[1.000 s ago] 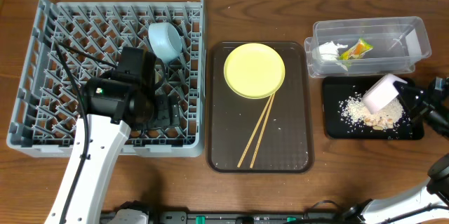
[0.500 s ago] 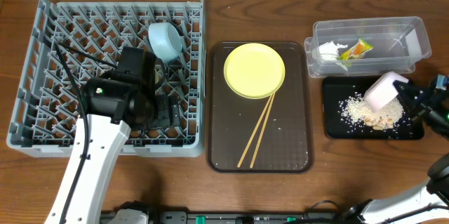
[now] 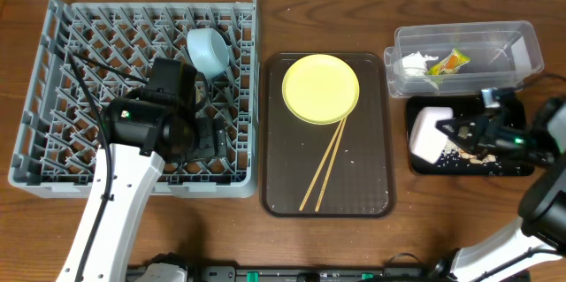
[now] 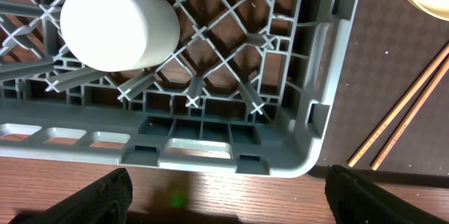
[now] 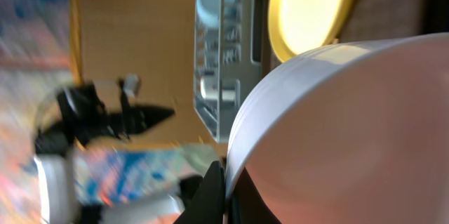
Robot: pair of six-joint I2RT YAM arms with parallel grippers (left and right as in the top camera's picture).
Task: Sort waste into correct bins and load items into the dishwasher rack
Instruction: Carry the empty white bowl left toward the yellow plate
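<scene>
- At the desk's left end, the rack [image 3: 53, 96] holds the blue bowl [image 3: 209, 50] and the white cup [image 4: 119, 27]; the left claw [image 4: 231, 203] hangs spread and empty over the rack's near edge
- Mid-desk, the yellow plate [image 3: 320, 88] and chopsticks [image 3: 325, 163] lie on the brown tray [image 3: 371, 185], not yet loaded
- Near the right edge, the right claw [image 3: 464, 130] grips the white bowl [image 3: 429, 133], which has swung from the black tray's [image 3: 513, 169] right end to its left end; scraps [image 3: 462, 155] lie in the tray, so tipping looks finished and the bowl seems bound for the rack
- At the far right corner, the clear tub [image 3: 522, 34] holds the paper [image 3: 416, 63] and wrapper [image 3: 449, 61]
- No brand or writing can be read
</scene>
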